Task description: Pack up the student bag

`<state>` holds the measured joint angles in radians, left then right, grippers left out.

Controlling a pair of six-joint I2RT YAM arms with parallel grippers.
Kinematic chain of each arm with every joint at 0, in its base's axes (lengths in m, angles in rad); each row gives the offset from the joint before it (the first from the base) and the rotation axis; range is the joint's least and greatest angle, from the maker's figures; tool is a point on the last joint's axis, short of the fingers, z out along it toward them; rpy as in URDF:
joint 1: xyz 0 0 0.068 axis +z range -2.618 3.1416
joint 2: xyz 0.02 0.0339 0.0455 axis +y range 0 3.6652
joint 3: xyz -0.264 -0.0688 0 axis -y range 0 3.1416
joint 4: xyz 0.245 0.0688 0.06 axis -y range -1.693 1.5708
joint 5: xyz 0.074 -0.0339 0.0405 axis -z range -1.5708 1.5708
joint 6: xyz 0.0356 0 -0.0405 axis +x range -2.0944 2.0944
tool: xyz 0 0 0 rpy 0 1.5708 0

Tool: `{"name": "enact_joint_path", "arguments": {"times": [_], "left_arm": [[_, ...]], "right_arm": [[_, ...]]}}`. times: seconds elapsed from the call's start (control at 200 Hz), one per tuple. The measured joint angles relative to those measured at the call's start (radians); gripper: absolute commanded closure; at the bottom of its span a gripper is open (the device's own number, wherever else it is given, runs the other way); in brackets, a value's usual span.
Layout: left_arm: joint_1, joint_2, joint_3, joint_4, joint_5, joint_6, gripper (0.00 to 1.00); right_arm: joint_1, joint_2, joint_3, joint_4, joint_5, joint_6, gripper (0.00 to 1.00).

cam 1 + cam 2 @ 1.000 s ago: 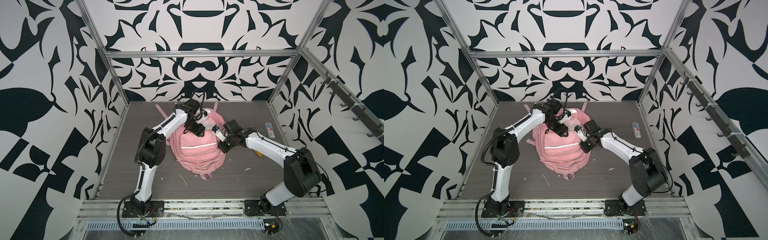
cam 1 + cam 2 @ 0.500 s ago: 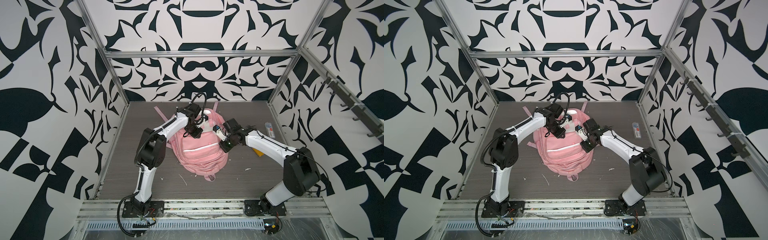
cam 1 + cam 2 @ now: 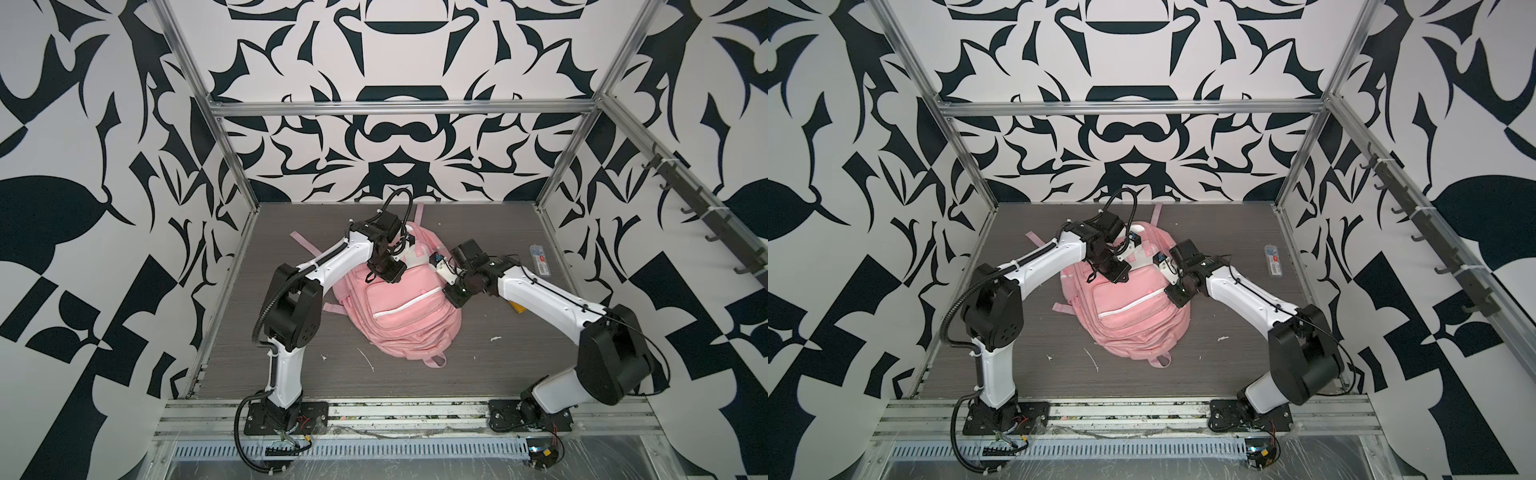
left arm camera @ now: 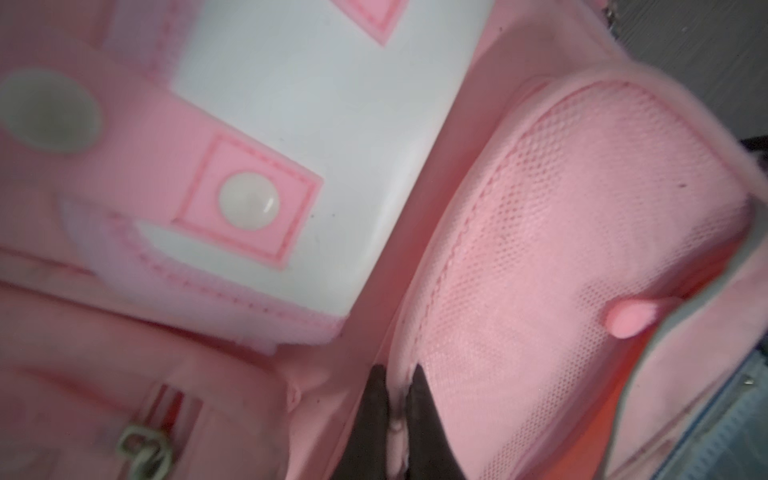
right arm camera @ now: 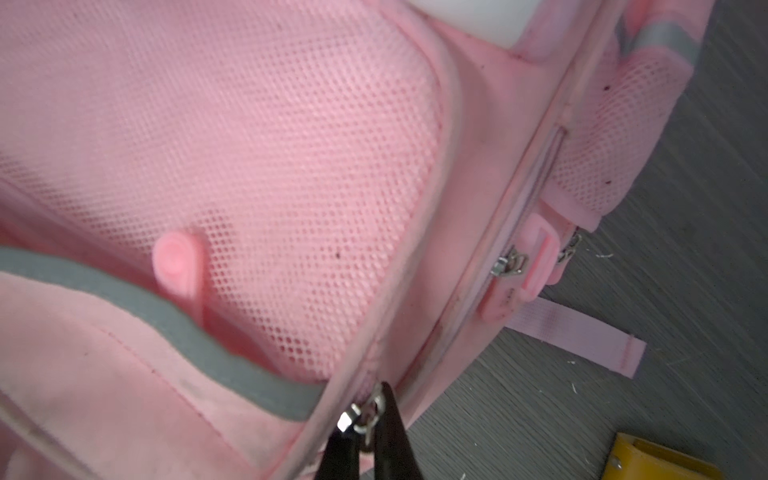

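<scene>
While both jaws grip the student bag (image 3: 409, 309), you look set to work a zip.
Your left jaws press together on a pink seam (image 4: 397, 422), likely to brace the fabric; your right jaws pinch the metal zip pull (image 5: 362, 412). Between them the bag lies on the surface (image 3: 291, 374).

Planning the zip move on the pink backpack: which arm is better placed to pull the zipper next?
Right. The right fingers are shut on the metal zipper pull of the student bag. The left fingers pinch a pink seam beside the mesh pocket, so they probably suit bracing the fabric.
</scene>
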<state>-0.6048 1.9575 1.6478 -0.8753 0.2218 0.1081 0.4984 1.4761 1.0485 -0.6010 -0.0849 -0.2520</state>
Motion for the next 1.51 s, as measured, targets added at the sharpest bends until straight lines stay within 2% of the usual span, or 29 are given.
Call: {"name": "enact_joint_path", "arguments": {"times": [0.335, 0.465, 0.715, 1.0, 1.29, 1.505], "left_arm": [[0.116, -0.077, -0.102, 0.033, 0.221, -0.241, 1.0], [0.159, -0.102, -0.148, 0.061, 0.273, -0.35, 1.0], [0.212, -0.171, -0.246, 0.142, 0.317, -0.546, 1.0], [0.26, -0.236, -0.373, 0.297, 0.377, -0.776, 1.0], [0.279, -0.286, -0.501, 0.554, 0.38, -1.046, 1.0], [0.284, -0.311, -0.565, 0.649, 0.358, -1.163, 1.0]], "right_arm": [[0.017, -0.116, -0.089, 0.08, -0.018, -0.095, 1.0], [0.064, -0.118, -0.089, 0.089, -0.003, -0.106, 1.0], [0.206, -0.104, -0.085, 0.081, 0.08, -0.126, 1.0], [0.317, 0.003, -0.025, 0.07, 0.143, -0.129, 1.0], [0.435, 0.121, 0.068, 0.066, 0.148, -0.124, 1.0], [0.474, 0.179, 0.104, 0.068, 0.146, -0.112, 1.0]]}}
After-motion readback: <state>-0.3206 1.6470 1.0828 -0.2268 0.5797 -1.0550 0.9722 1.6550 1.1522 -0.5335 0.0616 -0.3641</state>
